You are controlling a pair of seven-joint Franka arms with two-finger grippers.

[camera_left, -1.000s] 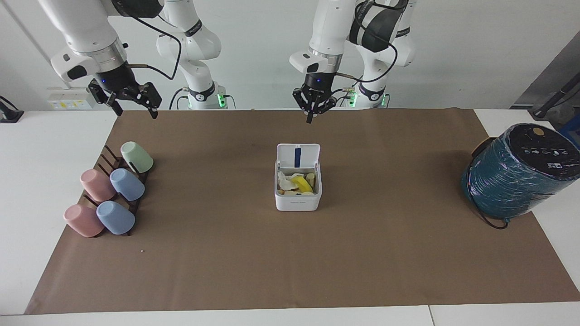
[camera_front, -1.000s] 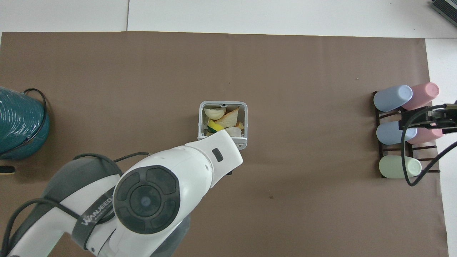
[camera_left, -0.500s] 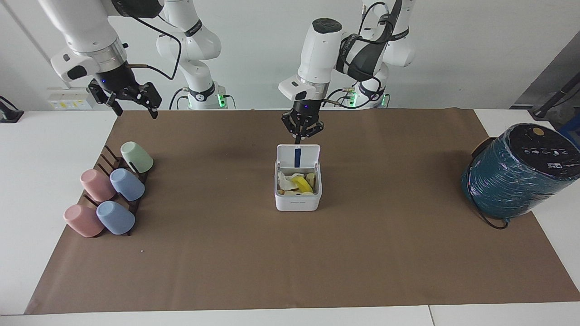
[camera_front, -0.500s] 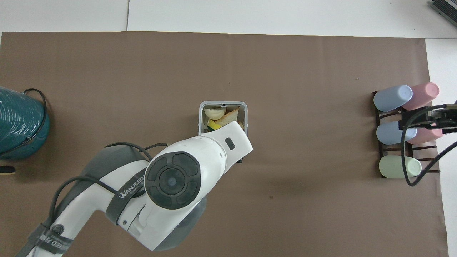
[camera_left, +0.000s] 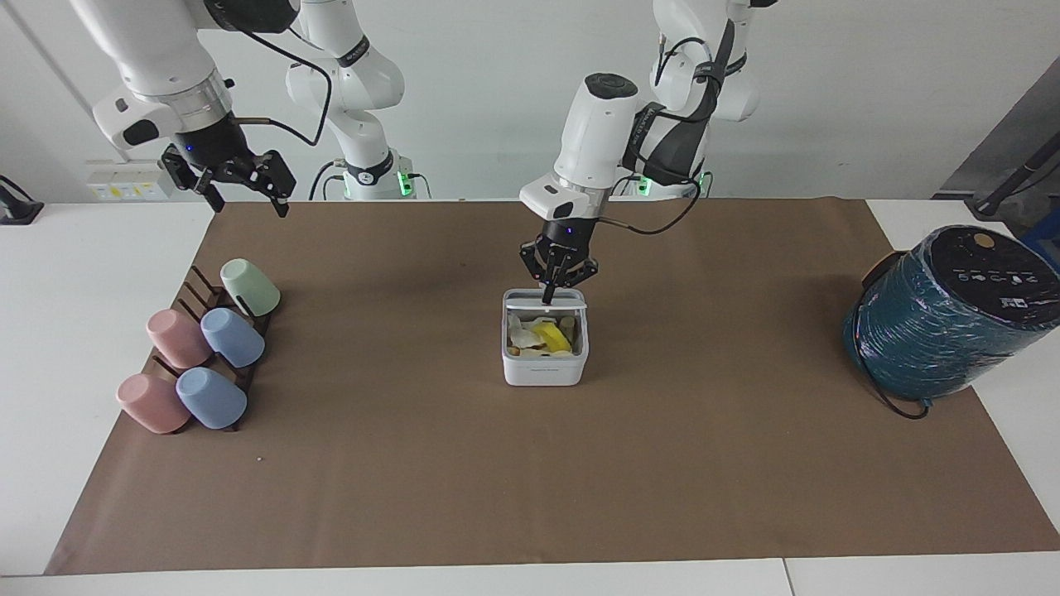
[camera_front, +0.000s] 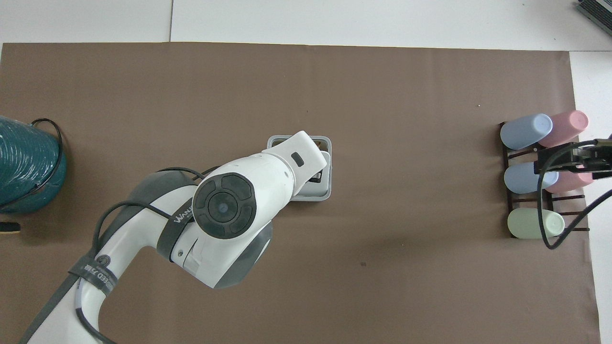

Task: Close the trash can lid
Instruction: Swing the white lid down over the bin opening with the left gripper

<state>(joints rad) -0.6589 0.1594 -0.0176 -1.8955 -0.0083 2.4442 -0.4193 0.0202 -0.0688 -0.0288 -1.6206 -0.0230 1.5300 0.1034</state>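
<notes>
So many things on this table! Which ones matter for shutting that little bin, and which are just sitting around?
Part of the job:
- trash can, with scraps inside
- lid, tipped partway down over the can
- left gripper, pressing on the lid

Just lying about:
- five cups on a rack
- teal wrapped cylinder
- right gripper, waiting over the table's edge

Two white Franka arms, glossy rounded shells with dark grey joint bands and round dark grey joint caps. Left arm's link carries grey lettering on a band, partly readable only. Black cables loop loosely along both forearms down to the wrists. Silver metal ring at the right arm's wrist flange. Left gripper (camera_left: 549, 285) and right gripper (camera_left: 241, 186) both black and skeletal. Green lights glow at both bases.
</notes>
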